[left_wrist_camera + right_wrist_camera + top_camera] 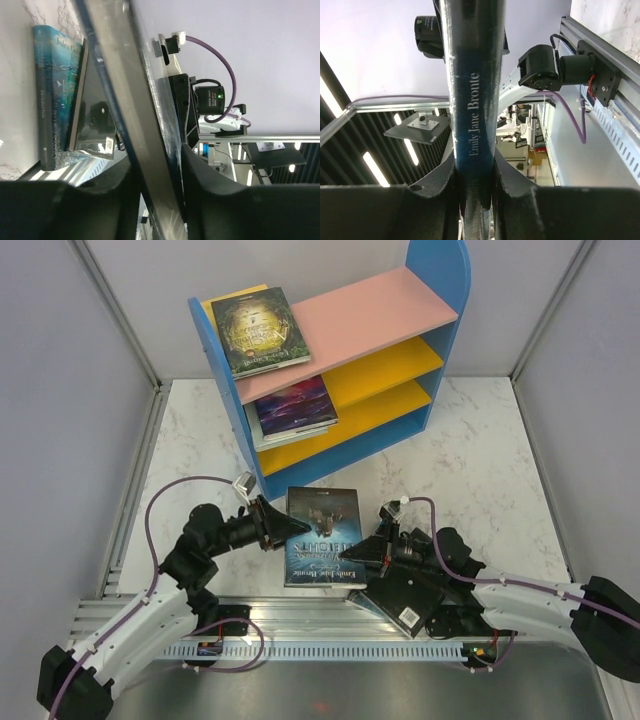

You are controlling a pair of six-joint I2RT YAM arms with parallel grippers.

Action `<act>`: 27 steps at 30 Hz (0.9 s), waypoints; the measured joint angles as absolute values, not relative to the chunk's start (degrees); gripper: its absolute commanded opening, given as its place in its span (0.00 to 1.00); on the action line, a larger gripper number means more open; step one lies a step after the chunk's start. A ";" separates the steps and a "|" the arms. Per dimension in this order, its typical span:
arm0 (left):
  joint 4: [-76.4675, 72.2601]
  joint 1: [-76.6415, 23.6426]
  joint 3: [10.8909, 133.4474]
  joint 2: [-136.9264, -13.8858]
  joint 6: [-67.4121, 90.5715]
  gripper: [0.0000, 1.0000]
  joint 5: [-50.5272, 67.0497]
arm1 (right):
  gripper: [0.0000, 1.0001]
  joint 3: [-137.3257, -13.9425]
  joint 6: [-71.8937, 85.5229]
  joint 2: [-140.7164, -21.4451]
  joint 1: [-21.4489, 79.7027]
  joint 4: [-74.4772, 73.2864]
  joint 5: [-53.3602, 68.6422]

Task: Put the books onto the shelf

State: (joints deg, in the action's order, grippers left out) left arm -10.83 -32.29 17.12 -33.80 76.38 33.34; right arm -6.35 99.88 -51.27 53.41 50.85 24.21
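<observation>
The dark blue book (323,535) hangs cover-up between the two end effectors. The left end effector (292,528) has its jaws drawn in narrow on the book's left edge. The right end effector (372,552) is clamped on the spine, which runs straight up between its fingers (430,190) in the right wrist view. In the left wrist view the book seems to sit clear of the tabletop (480,470), though I cannot be sure.

The shelf (380,315) stands well ahead of both sets of fingertips. A dark green book (260,330) lies on its pink board and a purple galaxy book (295,405) on the yellow board below. Both sit toward the left end effector's side. Behind the right end effector, under its arm, lies a black book (410,605). A teal book (55,90) shows beside the black one.

The main risk, as I judge it, is the shared hold. If one arm leads the other, the thick hardcover will twist and slide out of the narrower pinch. The left hold looks shallow, near the page edge, so the glossy cover could slip there first. Going in flat, the book could catch a blue side panel or a board's front lip. Aimed left, it may shove the stacked books or nudge the green one off the top board.
</observation>
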 measured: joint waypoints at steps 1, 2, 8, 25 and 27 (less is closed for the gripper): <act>-11.35 -32.67 17.28 -34.41 76.84 0.29 33.39 | 0.00 -6.31 99.85 -51.53 53.41 51.35 24.36; -11.75 -32.86 17.50 -35.07 77.60 0.09 33.34 | 0.00 -6.20 99.53 -51.66 53.41 51.92 24.56; -12.43 -35.24 19.33 -37.67 80.60 0.02 30.44 | 0.42 -5.69 97.25 -51.46 52.97 53.08 25.61; 10.31 -39.05 25.15 -24.49 78.81 0.02 13.28 | 0.84 -4.45 99.00 -28.18 53.91 33.52 16.08; 11.79 -39.03 25.21 -24.64 78.78 0.02 12.08 | 0.84 -5.13 98.74 -29.39 54.39 31.46 15.44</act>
State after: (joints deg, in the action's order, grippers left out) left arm 11.79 -39.03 25.21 -24.64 78.78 12.08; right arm -5.13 98.74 -29.39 54.39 31.46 15.44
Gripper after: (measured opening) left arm 0.280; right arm 0.845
